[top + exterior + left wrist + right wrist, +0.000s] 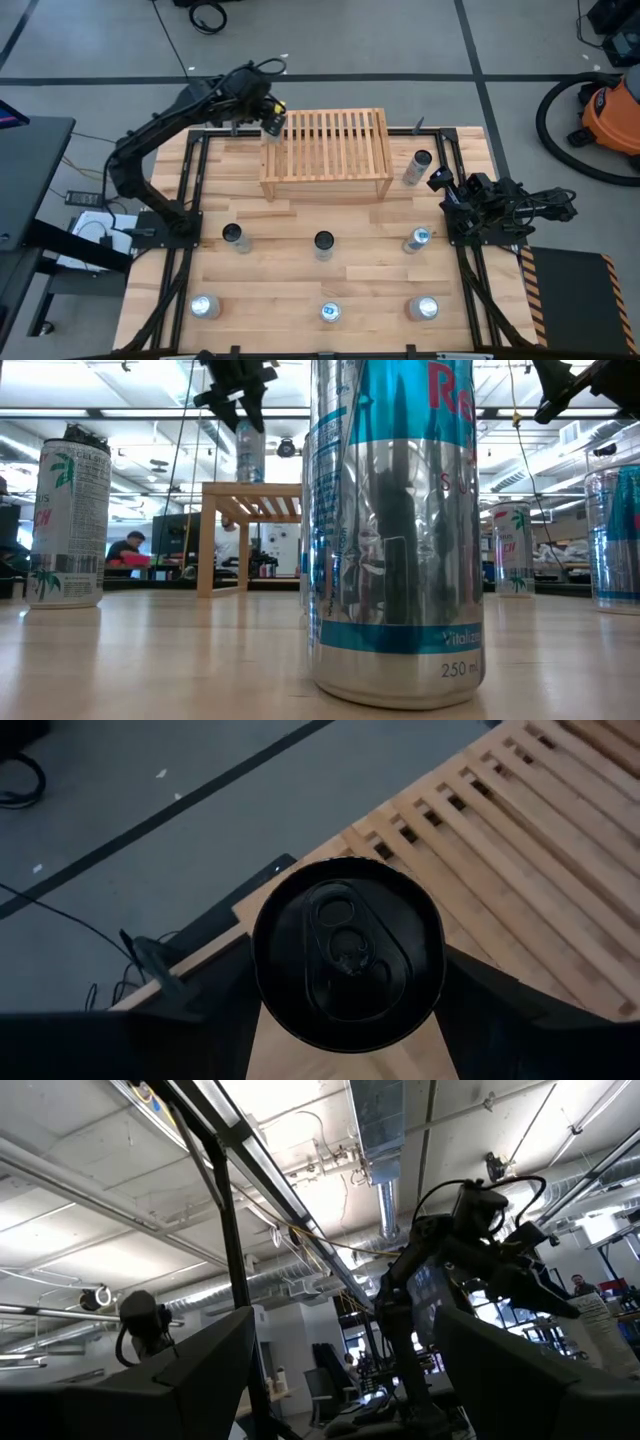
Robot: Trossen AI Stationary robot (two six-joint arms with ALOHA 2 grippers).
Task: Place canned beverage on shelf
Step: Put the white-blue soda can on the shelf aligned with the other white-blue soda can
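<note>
Left gripper jaws clench a round black-topped can over the slatted wooden shelf's corner; right jaws released.

The high view looks straight down on the whole table. The low view sits at tabletop height, close behind a can. Both show the shelf.

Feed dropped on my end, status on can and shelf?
Left gripper shut on can, over shelf left end. Right gripper open, parked at right edge. Slats clear.

Bright ceiling lights glare overhead; near can blurs, mirrors the room; tabletop evenly lit.
</note>
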